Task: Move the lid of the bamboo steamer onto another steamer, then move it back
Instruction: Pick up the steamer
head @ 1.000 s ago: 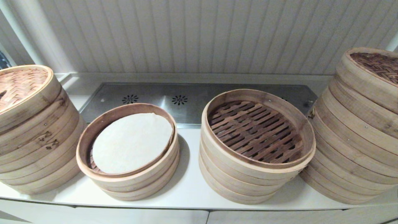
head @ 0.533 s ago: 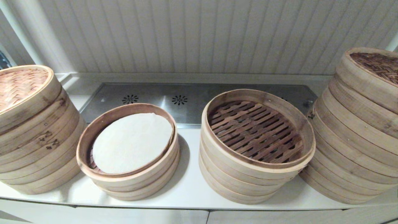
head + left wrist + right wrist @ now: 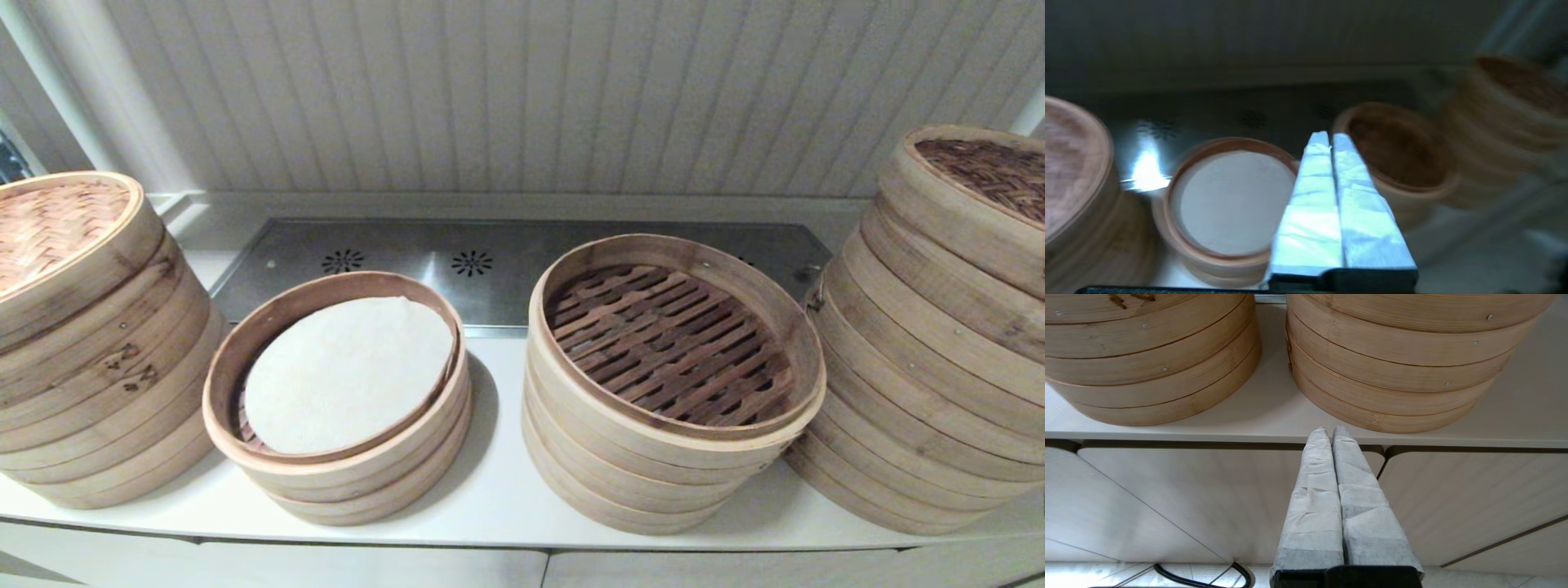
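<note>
Four bamboo steamer stacks stand in a row on the white counter (image 3: 498, 490). The tall left stack carries a light woven lid (image 3: 49, 224). Beside it is a low steamer with a white liner (image 3: 347, 376), then an open steamer with a dark slatted floor (image 3: 669, 343). The tall right stack has a dark woven lid (image 3: 992, 167). Neither gripper shows in the head view. My left gripper (image 3: 1329, 136) is shut and empty, raised in front of the counter and pointing between the lined steamer (image 3: 1229, 204) and the open one (image 3: 1400, 151). My right gripper (image 3: 1329, 430) is shut and empty, low before the counter edge (image 3: 1208, 435).
A steel panel with vent holes (image 3: 490, 261) lies behind the steamers, under a ribbed white wall. In the right wrist view two stack bases (image 3: 1151, 375) (image 3: 1396, 384) sit near the counter's front edge, with cabinet doors (image 3: 1167, 498) below and a black cable (image 3: 1208, 575) on the floor.
A small dark shape at the left edge of the left stack's lid one second ago is gone. The steamers have stayed in place.
</note>
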Motion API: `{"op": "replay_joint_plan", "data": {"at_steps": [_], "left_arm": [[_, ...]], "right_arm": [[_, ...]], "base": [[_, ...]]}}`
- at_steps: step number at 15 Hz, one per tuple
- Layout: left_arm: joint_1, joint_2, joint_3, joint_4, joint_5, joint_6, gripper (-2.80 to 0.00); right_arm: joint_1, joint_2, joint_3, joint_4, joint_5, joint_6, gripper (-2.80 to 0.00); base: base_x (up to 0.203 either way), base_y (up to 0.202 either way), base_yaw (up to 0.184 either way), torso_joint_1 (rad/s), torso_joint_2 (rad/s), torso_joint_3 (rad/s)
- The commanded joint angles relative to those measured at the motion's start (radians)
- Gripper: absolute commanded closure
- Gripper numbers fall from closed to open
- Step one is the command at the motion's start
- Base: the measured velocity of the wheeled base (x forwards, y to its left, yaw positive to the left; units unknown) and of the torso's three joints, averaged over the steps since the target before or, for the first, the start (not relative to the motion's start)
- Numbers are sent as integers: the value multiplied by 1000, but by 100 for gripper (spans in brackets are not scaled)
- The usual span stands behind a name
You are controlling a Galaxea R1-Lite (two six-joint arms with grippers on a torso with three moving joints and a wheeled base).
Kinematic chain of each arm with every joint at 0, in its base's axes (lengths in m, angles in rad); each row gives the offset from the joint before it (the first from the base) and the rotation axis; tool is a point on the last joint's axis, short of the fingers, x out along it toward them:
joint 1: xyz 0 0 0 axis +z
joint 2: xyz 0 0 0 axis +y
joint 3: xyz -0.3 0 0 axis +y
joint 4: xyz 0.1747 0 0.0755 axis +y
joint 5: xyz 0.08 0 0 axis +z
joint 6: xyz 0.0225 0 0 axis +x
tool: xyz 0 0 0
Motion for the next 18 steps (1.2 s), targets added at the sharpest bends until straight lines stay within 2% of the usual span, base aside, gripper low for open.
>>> {"op": "replay_joint_plan", "data": {"at_steps": [1, 3, 5, 9, 10, 11, 12, 13, 14, 15, 16, 18], "left_arm": [[1, -82, -4, 103, -94, -1, 0], [3, -134, 27, 156, -115, -1, 0], [6, -173, 79, 158, -117, -1, 0], [8, -196, 118, 153, -98, 0, 0], [10, -215, 142, 152, -65, 2, 0], [6, -229, 170, 145, 2, 9, 0], [-38, -237, 191, 135, 68, 21, 0], [-117, -247, 213, 128, 157, 29, 0], [-232, -260, 242, 122, 271, 38, 0], [-365, -278, 289, 113, 417, 53, 0], [-483, -309, 382, 88, 593, 71, 0], [-575, -383, 624, -12, 790, 90, 0]], "right_arm": [[0, 1, 0, 1, 0, 0, 0], [0, 1, 0, -2, -1, 0, 0], [0, 1, 0, -2, -1, 2, 0], [0, 1, 0, -2, -1, 2, 0], [0, 1, 0, -2, -1, 2, 0], [0, 1, 0, -2, -1, 2, 0], [0, 1, 0, -2, -1, 2, 0], [0, 1, 0, -2, -1, 2, 0], [0, 1, 0, -2, -1, 2, 0], [0, 1, 0, -2, -1, 2, 0], [0, 1, 0, -2, -1, 2, 0], [0, 1, 0, -2, -1, 1, 0]], "base": [[0, 0, 0, 0, 0, 0], [0, 0, 0, 0, 0, 0], [0, 0, 0, 0, 0, 0], [0, 0, 0, 0, 0, 0], [0, 0, 0, 0, 0, 0], [0, 0, 0, 0, 0, 0], [0, 0, 0, 0, 0, 0], [0, 0, 0, 0, 0, 0], [0, 0, 0, 0, 0, 0], [0, 0, 0, 0, 0, 0], [0, 0, 0, 0, 0, 0], [0, 0, 0, 0, 0, 0]]}}
